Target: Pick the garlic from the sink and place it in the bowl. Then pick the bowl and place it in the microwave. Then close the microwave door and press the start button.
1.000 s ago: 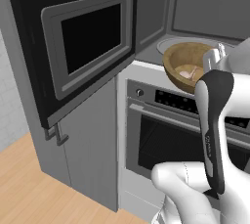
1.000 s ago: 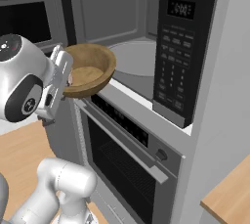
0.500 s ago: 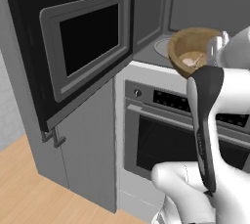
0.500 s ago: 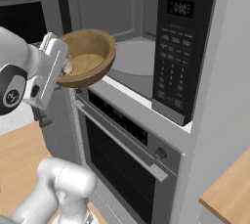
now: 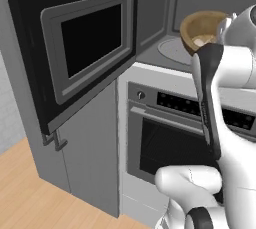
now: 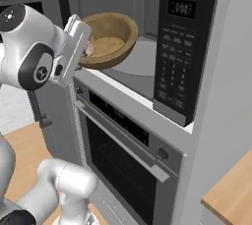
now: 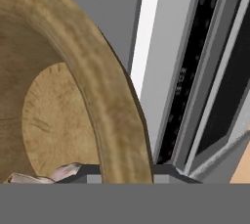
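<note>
My gripper (image 6: 82,47) is shut on the near rim of the brown wooden bowl (image 6: 112,38), holding it tilted in the air at the mouth of the open microwave (image 6: 142,3). The whitish garlic (image 6: 90,49) lies inside the bowl against the low side by the fingers. From the left the bowl (image 5: 201,29) hangs over the round turntable (image 5: 172,51), with the garlic (image 5: 202,41) inside. The microwave door (image 5: 85,43) stands swung wide to the left. In the hand view the bowl's rim (image 7: 112,100) runs between my gripper (image 7: 128,174) tips, garlic (image 7: 44,175) at the bottom left.
The microwave's black control panel (image 6: 179,47) stands right of the cavity. The oven (image 5: 170,138) with its bar handle (image 6: 123,145) sits directly below. A grey cabinet (image 5: 90,148) is under the open door. Wooden floor (image 5: 30,193) lies at the lower left.
The arm has lifted the bowl with the garlic and carried it up and forward, from in front of the oven's top edge to the microwave opening.
</note>
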Tool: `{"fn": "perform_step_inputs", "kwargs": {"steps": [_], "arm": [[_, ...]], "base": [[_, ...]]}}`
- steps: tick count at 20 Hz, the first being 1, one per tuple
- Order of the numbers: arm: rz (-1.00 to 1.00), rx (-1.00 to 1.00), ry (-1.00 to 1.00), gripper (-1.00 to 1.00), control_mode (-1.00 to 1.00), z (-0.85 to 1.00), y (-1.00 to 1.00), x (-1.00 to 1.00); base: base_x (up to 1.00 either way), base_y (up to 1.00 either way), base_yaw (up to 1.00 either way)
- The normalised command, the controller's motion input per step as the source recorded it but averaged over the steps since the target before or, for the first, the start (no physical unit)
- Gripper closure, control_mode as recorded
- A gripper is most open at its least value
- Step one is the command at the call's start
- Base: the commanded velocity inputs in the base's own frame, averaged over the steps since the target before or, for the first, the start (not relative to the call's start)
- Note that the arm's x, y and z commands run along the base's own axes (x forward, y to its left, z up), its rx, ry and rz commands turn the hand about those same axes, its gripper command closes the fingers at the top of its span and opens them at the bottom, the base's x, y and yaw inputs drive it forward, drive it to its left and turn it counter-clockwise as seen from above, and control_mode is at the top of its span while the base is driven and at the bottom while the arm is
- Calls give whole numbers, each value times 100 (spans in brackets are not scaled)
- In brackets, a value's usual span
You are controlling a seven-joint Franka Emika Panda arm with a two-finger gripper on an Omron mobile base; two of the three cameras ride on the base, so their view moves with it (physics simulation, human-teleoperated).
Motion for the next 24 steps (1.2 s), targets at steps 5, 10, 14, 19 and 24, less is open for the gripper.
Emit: {"fn": "perform_step_inputs", "kwargs": {"steps": [5,10,14,19,24], "arm": [[0,6,4,100,-100,-1,-53,95],[-1,0,5,100,-100,-15,-24,83],[-1,0,0,100,-100,-59,-21,34],[-3,-1,-9,-100,-100,-75,-7,34],[-6,0,-2,-100,-100,-10,-8,86]], "base": [[0,0,0],[0,0,0],[0,0,0],[0,0,0],[0,0,0]]}}
